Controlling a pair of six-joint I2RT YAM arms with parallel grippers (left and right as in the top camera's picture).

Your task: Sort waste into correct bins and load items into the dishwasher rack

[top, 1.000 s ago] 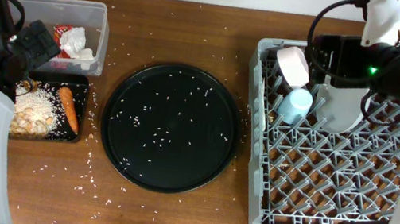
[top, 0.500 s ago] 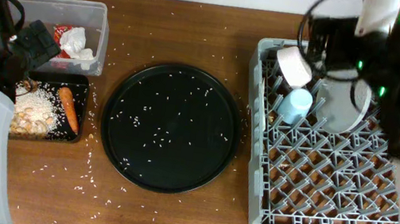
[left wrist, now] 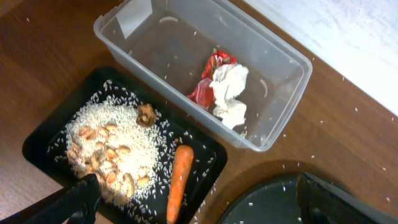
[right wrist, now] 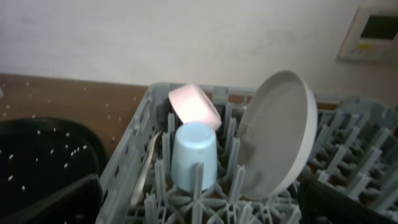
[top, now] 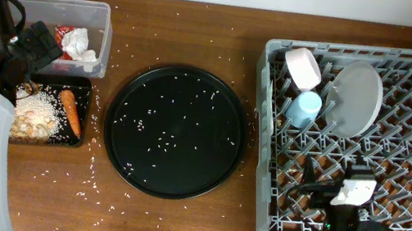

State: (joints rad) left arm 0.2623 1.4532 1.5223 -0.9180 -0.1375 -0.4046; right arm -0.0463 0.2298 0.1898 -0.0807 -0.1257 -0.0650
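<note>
Plate (top: 355, 99), cup (top: 303, 108) and bowl (top: 303, 68) are sitting in the far-left corner of the dishwasher rack (top: 258, 165) as the right gripper (right wrist: 199, 202), fingers wide and empty like the left gripper (left wrist: 205, 200), is retreating to its near edge, suggesting loading is done.

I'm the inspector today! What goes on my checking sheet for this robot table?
Surface: brown wooden table, speckled all over.
Job's things: clear plastic tub holds red-and-white wrapper and crumpled white napkin. Shallow black tray holds orange carrot, small brown lump and pale rice grains, which are also scattered over the table. Grey grid rack holds small white bowl, light-blue cup and round light-grey plate.
Clutter: large round black tray, with a few grains on it.
Grippers: left gripper and right gripper both open and empty.
Cables: black loop on the left arm.
Surroundings: pale wall, white wall panel.
</note>
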